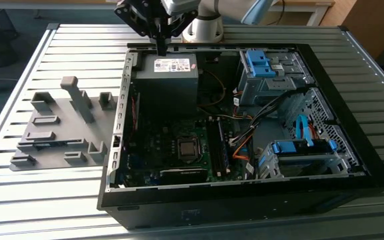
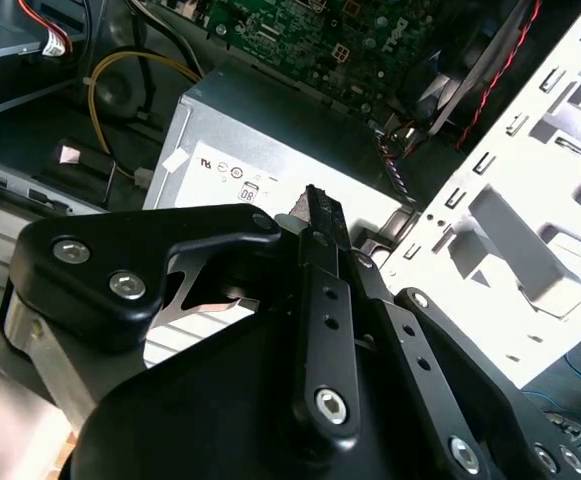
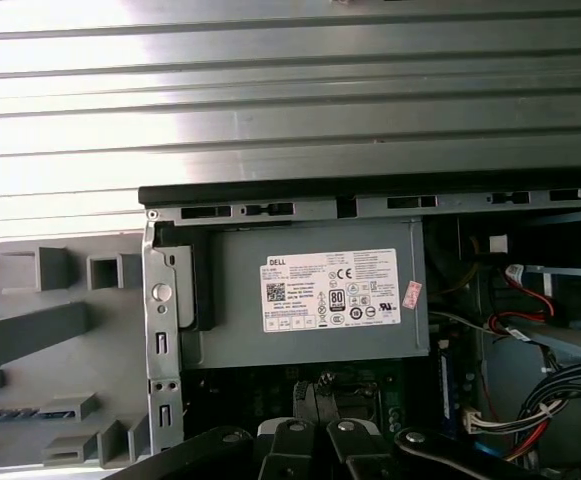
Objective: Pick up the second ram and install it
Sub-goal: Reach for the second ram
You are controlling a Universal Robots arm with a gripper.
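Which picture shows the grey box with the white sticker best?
The first wrist view: the grey box faces the camera, its sticker side showing. The exterior view shows it from above, by the gripper. In the second wrist view the gripper hides part of it.

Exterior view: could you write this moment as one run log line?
tool shut, above power supply at case's edge | second ram: seemingly in grey fixture, apart from tool | install: not done

White printed label [image 3: 335, 290], on power supply [image 3: 235, 335]
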